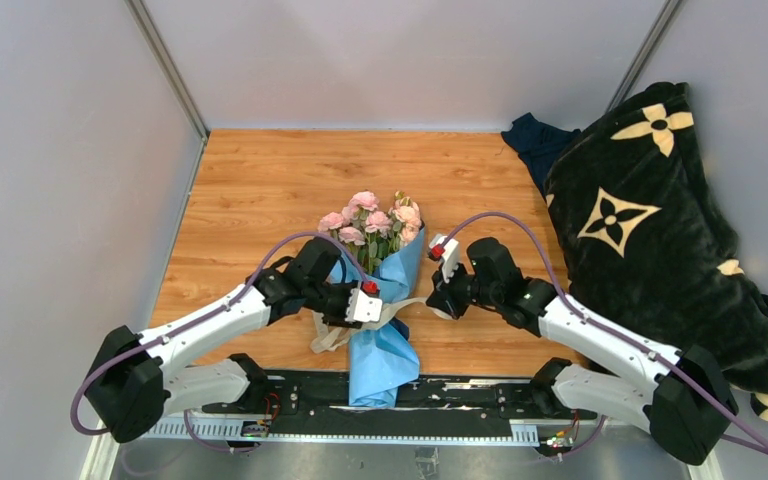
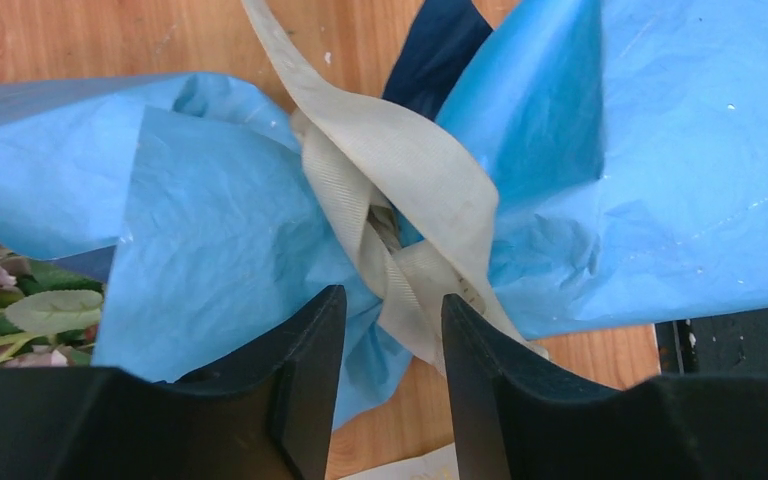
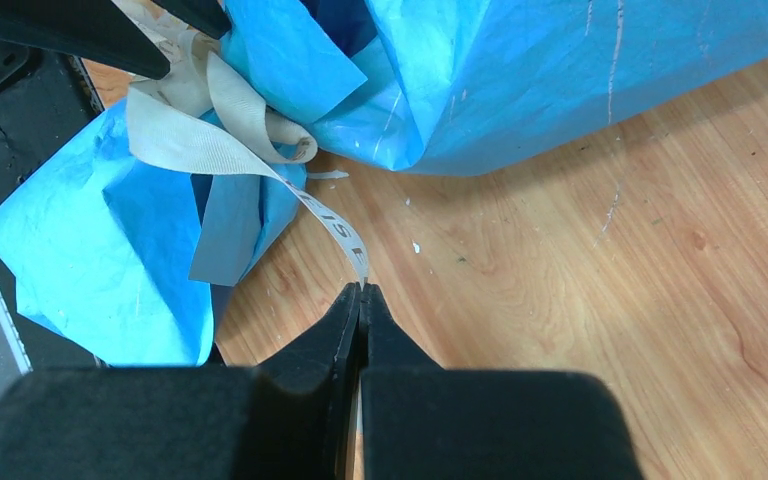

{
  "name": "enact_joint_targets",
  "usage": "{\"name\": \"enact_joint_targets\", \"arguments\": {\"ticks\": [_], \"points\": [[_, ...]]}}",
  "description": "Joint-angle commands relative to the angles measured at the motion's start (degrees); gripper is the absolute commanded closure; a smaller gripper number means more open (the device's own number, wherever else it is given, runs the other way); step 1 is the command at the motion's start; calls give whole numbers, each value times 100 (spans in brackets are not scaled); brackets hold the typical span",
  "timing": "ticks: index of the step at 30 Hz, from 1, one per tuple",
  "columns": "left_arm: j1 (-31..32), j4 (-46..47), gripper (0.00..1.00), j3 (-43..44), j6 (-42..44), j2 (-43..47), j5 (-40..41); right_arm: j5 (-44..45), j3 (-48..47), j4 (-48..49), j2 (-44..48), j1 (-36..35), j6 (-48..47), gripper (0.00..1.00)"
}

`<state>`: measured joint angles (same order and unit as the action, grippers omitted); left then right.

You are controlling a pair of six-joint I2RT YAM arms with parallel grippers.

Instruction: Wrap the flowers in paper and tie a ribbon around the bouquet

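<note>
A: Any writing you can read?
B: Only dark print on the ribbon (image 3: 222, 142) tail, near its tip. It's skewed, can't read it. The black blanket (image 1: 650, 220) at the tabletop's (image 1: 260, 190) right edge has cream flower and star motifs, no letters.
A: Counts?
B: 1 bouquet (image 1: 392, 285), 1 ribbon, 1 paper (image 1: 380, 360) sheet, 2 grippers. Blooms approx 7, can't tell exactly.
A: Which way's it lie?
B: Mid tabletop, long axis near edge to far edge. The flowers (image 1: 372, 222) point at the far edge; the paper tail overhangs the near edge.
A: Grippers?
B: Your left gripper (image 2: 392, 300): fingers apart, straddling the ribbon knot at the waist, no clamp. Your right gripper (image 3: 360, 290): closed on the ribbon tip, just right of the bouquet.
</note>
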<state>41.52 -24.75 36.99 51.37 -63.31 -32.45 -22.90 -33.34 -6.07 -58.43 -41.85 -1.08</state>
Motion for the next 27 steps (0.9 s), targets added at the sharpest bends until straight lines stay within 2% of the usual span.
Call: {"name": "enact_joint_targets", "arguments": {"ticks": [1,6,9,16,19,22,23,27], "points": [[75,-197,54,-129,195,-45,38,53,66,-242,100,-69,73,100],[84,344,77,-249,-68,-90,365,-34,32,-271,81,-94,77,100],[85,419,99,-216,-138,-32,492,-48,11,-374,198,-183,73,100],[85,-116,100,362,-855,531,346,-132,-137,-728,389,-937,503,99],[85,-303,100,357,-1238,724,216,-170,-5,-857,451,-1438,809,88],[85,-264,100,204,-1387,897,113,-214,168,-861,711,-1598,1098,65],[85,-217,100,139,-1440,954,105,-223,171,-793,846,-1599,1099,60],[85,-141,100,50,-1472,1077,31,-86,97,6,1150,-1598,767,56]]}}
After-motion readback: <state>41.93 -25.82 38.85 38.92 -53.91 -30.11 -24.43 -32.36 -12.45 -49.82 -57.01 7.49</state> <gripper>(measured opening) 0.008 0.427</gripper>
